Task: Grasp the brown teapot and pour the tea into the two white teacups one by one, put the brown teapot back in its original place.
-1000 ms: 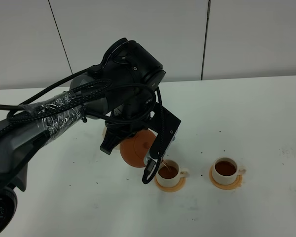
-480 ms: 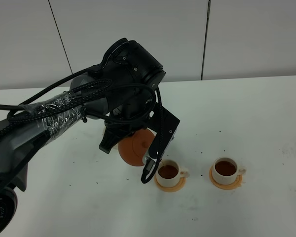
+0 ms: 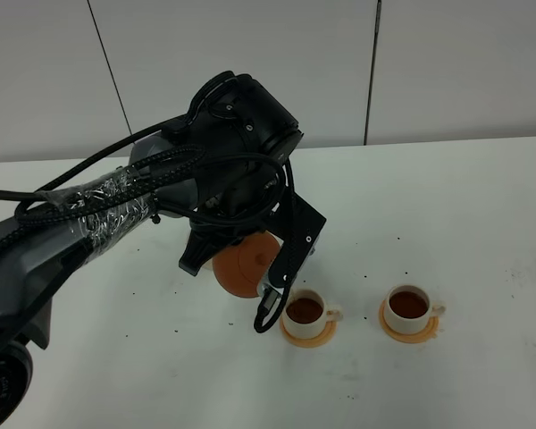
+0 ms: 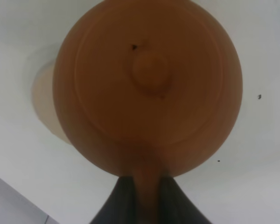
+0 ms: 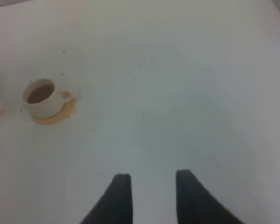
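**Exterior high view: teapot held aloft, both cups dark with tea**

From above, my left arm reaches across the white table (image 3: 482,206) and my left pincer (image 3: 261,284) is clamped on the brown teapot (image 3: 244,265), holding it off the surface just beside the nearer white teacup (image 3: 305,312). That cup sits on its orange saucer (image 3: 308,335) and holds dark tea. The second white teacup (image 3: 408,307) stands to its right on its own orange saucer (image 3: 409,332), well apart from the teapot, and it too holds dark tea.

My left wrist camera looks straight at the teapot's lid and knob (image 4: 150,77); my dark fingers (image 4: 123,198) close on the handle between them. Behind the pot's edge a flat cream coaster (image 4: 43,105) shows on the table, partly hidden by the pot.

My right pincer (image 5: 149,184) hangs over bare table with its fingers apart and nothing between them. Its camera sees a filled cup on its saucer, well away from those fingers.
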Motion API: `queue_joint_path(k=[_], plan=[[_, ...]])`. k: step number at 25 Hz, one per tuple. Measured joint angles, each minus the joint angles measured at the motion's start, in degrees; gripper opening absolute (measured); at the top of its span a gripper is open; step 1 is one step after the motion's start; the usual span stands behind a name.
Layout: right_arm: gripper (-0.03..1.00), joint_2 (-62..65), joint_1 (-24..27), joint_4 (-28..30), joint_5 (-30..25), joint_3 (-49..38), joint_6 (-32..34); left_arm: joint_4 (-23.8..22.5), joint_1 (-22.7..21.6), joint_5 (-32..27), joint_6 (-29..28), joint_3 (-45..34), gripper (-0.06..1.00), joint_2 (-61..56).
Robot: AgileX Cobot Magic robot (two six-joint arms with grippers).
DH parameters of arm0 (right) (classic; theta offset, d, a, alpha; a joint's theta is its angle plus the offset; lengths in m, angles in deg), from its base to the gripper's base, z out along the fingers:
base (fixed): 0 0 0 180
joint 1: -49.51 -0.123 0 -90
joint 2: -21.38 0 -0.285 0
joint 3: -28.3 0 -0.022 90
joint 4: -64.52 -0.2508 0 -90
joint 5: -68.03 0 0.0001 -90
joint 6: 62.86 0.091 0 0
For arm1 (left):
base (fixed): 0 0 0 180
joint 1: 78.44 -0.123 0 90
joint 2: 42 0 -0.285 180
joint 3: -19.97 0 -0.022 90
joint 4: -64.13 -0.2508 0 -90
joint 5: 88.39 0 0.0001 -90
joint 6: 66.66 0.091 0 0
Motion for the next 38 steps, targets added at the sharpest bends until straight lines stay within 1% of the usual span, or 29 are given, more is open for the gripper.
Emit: queue_joint_path(k=[10,38], plan=[[0.23,0.00,0.00,0.00,0.00,0.00,0.00,-0.18,0.62,0.00,-0.20,0.00,0.18,0.00],[0.23,0.00,0.00,0.00,0.00,0.00,0.00,0.02,0.62,0.00,-1.11,0.00,0.18,0.00]])
